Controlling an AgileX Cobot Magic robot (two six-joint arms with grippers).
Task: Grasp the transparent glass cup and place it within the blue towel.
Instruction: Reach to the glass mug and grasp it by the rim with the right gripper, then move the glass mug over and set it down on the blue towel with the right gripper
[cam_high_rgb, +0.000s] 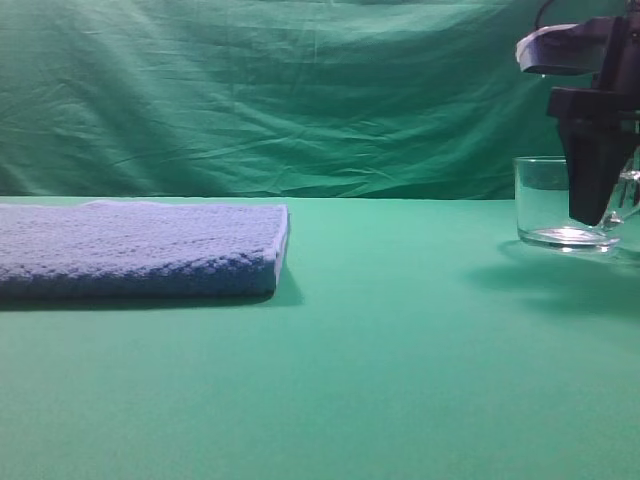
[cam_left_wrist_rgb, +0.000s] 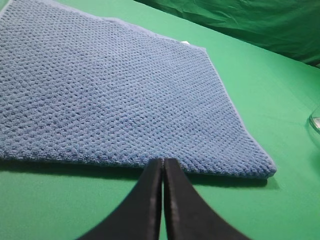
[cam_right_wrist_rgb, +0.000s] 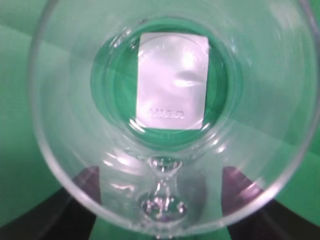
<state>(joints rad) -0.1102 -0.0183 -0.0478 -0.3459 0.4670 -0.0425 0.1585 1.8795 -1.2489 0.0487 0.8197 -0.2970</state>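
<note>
Right gripper (cam_high_rgb: 597, 215) around glass cup (cam_high_rgb: 548, 203) wall — grip unclear; left gripper (cam_left_wrist_rgb: 163, 167) jaws together.

Count on the desk (cam_high_rgb: 420, 380): one transparent glass cup (cam_high_rgb: 545, 205), one blue towel (cam_high_rgb: 140, 250). One white label (cam_right_wrist_rgb: 172, 82) on the cup's base. Claws: two, right claw (cam_high_rgb: 592, 200), left claw (cam_left_wrist_rgb: 163, 200).

Green table (cam_high_rgb: 400, 380) under blue towel (cam_high_rgb: 140, 250), glass cup (cam_high_rgb: 555, 205)

A wrinkled green backdrop (cam_high_rgb: 300, 90) hangs behind the green tabletop (cam_high_rgb: 400, 380).
</note>
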